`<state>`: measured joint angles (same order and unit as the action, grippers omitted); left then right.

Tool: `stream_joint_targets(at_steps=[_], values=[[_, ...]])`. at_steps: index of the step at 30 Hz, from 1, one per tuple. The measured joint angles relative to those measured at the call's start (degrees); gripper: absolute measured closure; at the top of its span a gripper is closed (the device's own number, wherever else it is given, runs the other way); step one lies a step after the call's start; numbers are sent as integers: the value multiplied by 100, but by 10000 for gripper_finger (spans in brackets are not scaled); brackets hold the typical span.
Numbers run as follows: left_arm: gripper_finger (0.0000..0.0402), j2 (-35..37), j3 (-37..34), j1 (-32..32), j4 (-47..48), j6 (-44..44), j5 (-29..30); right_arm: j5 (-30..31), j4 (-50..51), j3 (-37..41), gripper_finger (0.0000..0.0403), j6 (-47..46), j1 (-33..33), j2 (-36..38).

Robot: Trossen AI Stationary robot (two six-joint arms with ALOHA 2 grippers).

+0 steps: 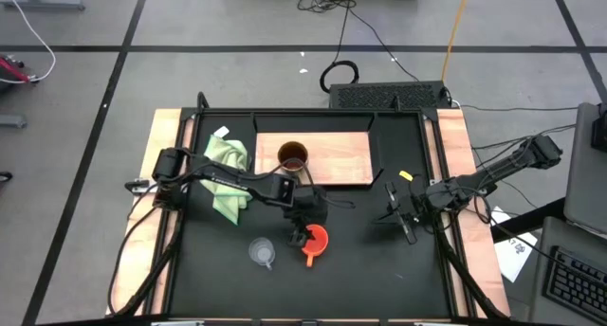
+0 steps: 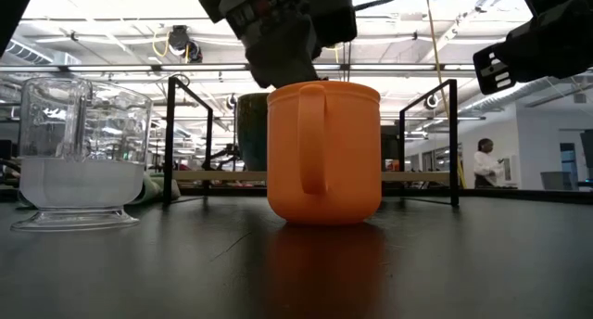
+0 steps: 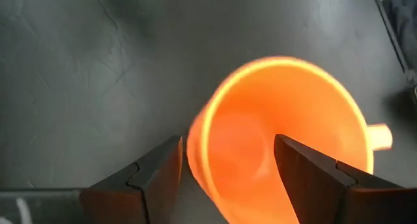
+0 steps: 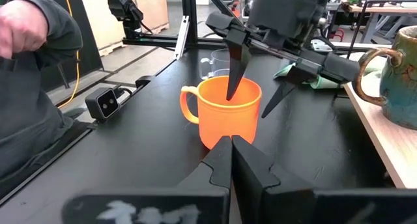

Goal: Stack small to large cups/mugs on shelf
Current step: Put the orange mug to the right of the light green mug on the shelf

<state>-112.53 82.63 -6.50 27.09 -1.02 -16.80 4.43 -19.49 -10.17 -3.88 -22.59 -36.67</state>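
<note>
Finger (image 4: 236,71) inside orange cup (image 4: 228,113) — cup otherwise empty.

grey tiled floor (image 1: 190,23), ceiling lights (image 2: 111,27)

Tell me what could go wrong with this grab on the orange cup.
1. The left hand is open, one finger inside the orange cup and one outside. A pinch on the thin wall alone may let the cup tilt or slip when lifted.
2. The clear cup stands close by; a sideways swing could knock it.
3. The mug on the shelf is a tight target.
</note>
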Motion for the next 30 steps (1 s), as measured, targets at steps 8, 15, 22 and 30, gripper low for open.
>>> stream_joint_targets(at_steps=[8, 15, 22, 30], values=[[171, -9, -2, 9, -22, -46, 35, 1, 64, 0, 403, 0, -2, 0], [252, -9, -2, 11, -35, -75, 36, 1, 68, 0, 403, 0, 0, 0], [324, -9, -2, 11, -28, -72, 35, -1, 70, 0, 403, -22, -2, 0], [389, -9, -2, 94, -32, -100, 59, -1, 70, 0, 403, -63, 0, 0]])
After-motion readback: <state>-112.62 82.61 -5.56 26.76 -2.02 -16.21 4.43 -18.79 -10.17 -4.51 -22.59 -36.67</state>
